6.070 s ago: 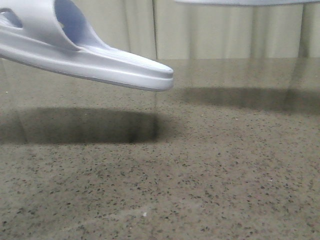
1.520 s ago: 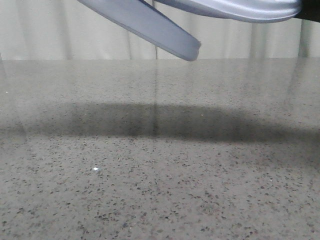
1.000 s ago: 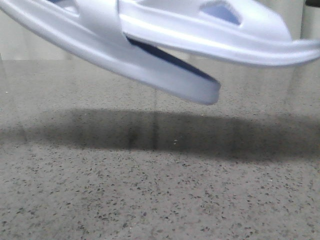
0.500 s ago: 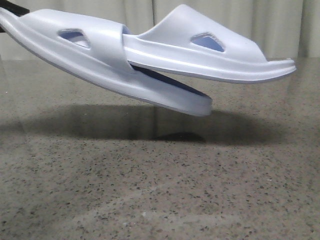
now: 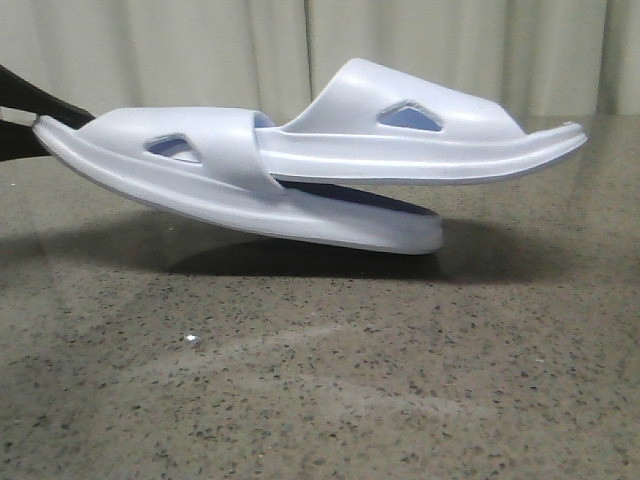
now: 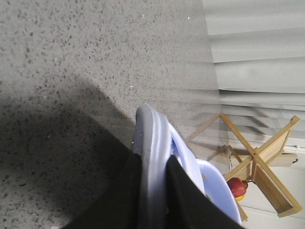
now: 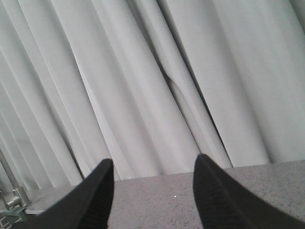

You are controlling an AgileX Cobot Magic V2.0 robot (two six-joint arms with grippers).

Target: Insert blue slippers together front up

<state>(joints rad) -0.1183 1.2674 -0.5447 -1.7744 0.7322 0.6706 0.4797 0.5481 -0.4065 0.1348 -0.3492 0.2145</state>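
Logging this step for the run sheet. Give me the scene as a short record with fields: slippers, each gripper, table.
lower slipper: strap at the left end, other end down near the table
upper slipper: one end pushed under the lower slipper's strap, the other end sticking out to the right
left gripper: shut on the lower slipper's rim
right gripper: open, holds nothing, faces the curtain
contact with table: cannot tell; shadow lies directly beneath the pair
beyond the table: wooden rack
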